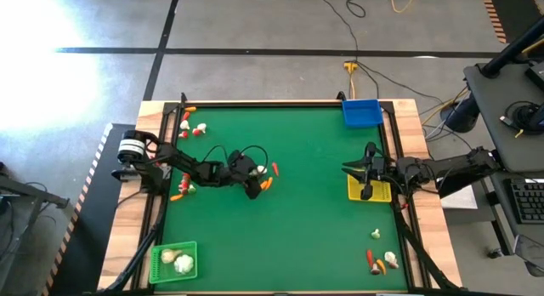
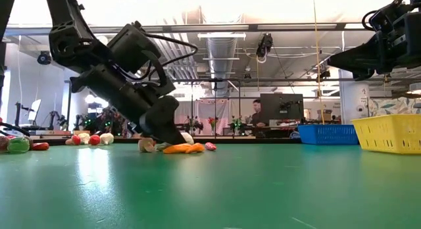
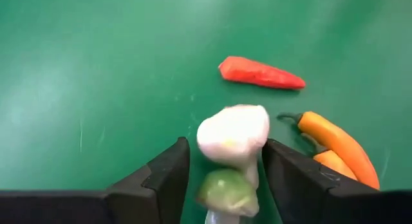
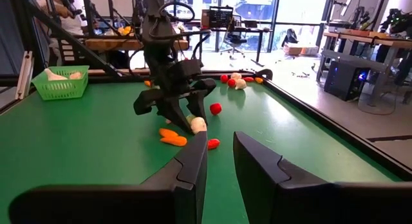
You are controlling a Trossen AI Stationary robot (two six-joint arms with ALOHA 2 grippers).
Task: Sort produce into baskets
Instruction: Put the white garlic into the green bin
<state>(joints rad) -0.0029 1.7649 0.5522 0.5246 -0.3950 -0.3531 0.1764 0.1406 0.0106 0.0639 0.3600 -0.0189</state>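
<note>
- A white bulb (image 3: 233,135) with a separate green-topped piece beside it lies between my left gripper (image 3: 225,179) fingers, which stand apart around it, low on the green mat (image 1: 306,202).
- Orange peppers (image 3: 335,147) and a red piece (image 3: 261,73) lie just beside it.
- My right gripper (image 1: 367,179) hovers over the yellow basket (image 1: 380,192), fingers slightly apart, empty.

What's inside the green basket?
The green basket holds whitish bulbs, at least two. Anything lying lower behind its latticed wall is hidden in the right wrist view.

light: bright, even | glare: floor (image 1: 51,66) washed out, ceiling lights (image 2: 223,38) blown | blur: white bulb (image 3: 233,134) between left fingers soft
</note>
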